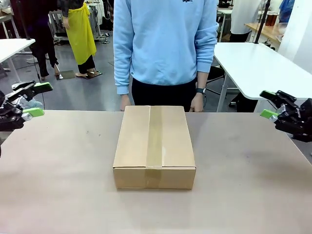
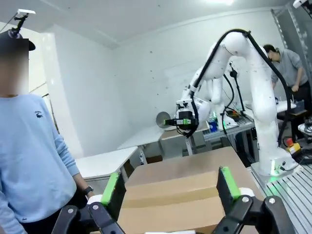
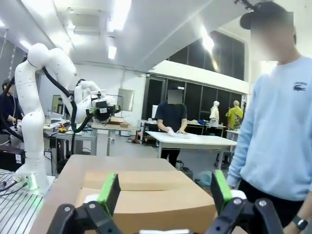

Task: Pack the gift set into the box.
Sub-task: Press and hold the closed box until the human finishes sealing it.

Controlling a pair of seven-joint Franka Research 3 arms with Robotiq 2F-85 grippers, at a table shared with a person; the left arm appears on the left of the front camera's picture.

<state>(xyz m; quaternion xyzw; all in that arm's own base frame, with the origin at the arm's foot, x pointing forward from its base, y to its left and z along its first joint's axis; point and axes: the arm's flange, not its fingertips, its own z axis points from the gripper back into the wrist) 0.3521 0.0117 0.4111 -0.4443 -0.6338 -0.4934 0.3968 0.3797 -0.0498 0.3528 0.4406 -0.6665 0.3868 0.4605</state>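
The box (image 1: pixel 154 146) is set at the middle of the table (image 1: pixel 58 185), its long axis running from the robot's side toward the person (image 1: pixel 165 44) standing at the far edge. Its flaps are closed and a strip of tape (image 1: pixel 154 141) is laid along the top seam, so what is inside cannot be told. The left gripper (image 1: pixel 30 101) is held off the table's left end and the right gripper (image 1: pixel 271 104) off its right end. Both sets of fingers are spread apart and nothing is held. The box lies about midway between them, so neither arm is judged nearer. The gift set is not made out on the table.
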